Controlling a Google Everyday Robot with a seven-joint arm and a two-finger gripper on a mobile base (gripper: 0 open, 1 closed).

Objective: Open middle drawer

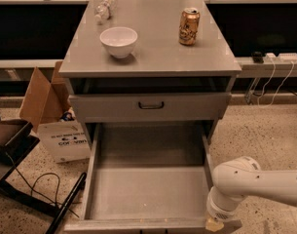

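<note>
One camera view, looking down on a grey cabinet (148,57): middle drawer (148,189) stands pulled well out toward the camera, shallow tray showing, front edge at btm of frame. Gripper (215,224) hangs off the white arm (255,179) just beside the drawer's front corner, frame-right; apart or closed can't be told. Above, another drawer front (104,108) w/ black bar handle (151,105) sits nearly flush. On top: white bowl (119,40), gold can (189,26), clear bottle (104,8). Judged: sheet-metal drawer is stiff, empty so fairly light, and slides; best hold is its bar handle at front ctr, not in view.
</note>
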